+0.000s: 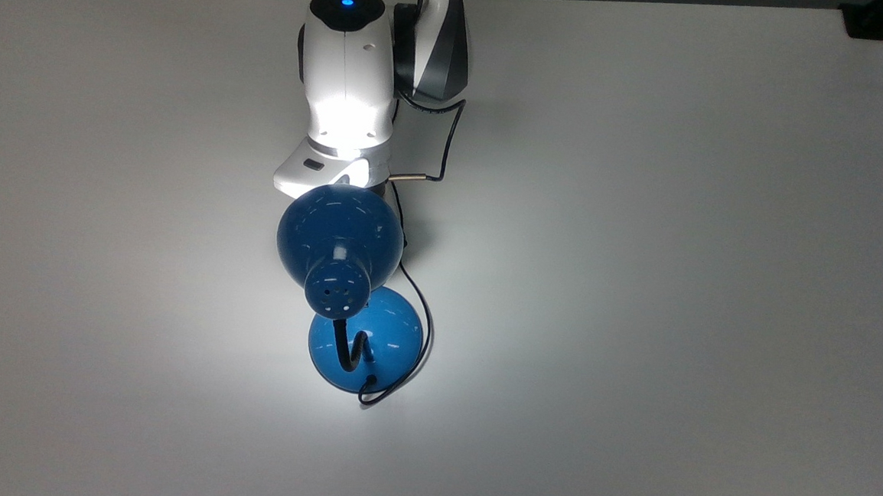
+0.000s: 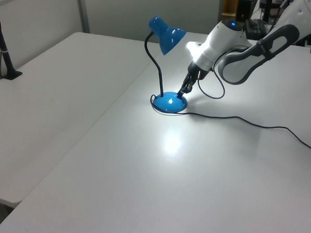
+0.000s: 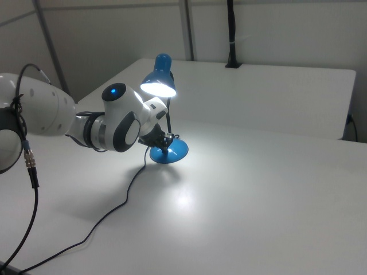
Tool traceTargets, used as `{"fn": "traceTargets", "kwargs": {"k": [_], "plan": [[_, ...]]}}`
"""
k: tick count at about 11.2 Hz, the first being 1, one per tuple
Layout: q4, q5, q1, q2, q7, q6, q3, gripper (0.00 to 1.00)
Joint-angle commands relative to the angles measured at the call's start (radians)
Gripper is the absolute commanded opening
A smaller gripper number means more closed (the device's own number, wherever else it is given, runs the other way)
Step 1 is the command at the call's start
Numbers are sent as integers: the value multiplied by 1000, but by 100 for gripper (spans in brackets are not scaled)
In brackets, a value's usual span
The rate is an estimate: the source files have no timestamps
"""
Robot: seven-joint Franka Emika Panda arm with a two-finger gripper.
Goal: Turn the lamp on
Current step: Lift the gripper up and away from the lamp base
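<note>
Pincer point(image 2: 184, 90) tips by the lit lamp point(image 2: 166, 36) base, shut and holding nothing.

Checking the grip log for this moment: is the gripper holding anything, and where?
It holds nothing: the gripper is over the lit lamp's base, possibly touching it.

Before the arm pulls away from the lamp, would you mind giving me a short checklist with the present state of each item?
1. Lamp lit: ok, its shade glows and a bright patch lies on the table.
2. Lamp upright, base flat on the table: ok.
3. Gripper over the base, beside the stem: ok; touching it or not: cannot tell.
4. Fingers open or shut: shut.
5. Lamp cord lies slack on the table beneath the arm: ok; snag risk on retreat: cannot tell.
</note>
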Motion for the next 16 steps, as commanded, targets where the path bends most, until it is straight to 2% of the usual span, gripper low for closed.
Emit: {"fn": "traceTargets", "kwargs": {"k": [1, 5, 7, 9, 12, 15, 16], "plan": [[-89, 9, -11, -164, 15, -273, 10, 0], [-82, 9, -5, -296, 10, -603, 10, 0], [-80, 9, 1, -353, 12, -708, 10, 0], [-28, 9, 16, -414, 12, -890, 10, 0], [41, 13, 33, -460, 15, -1033, 12, 1], [128, 15, 33, -471, 36, -1159, 10, 12], [144, 17, 33, -471, 44, -1172, 10, 20]]}}
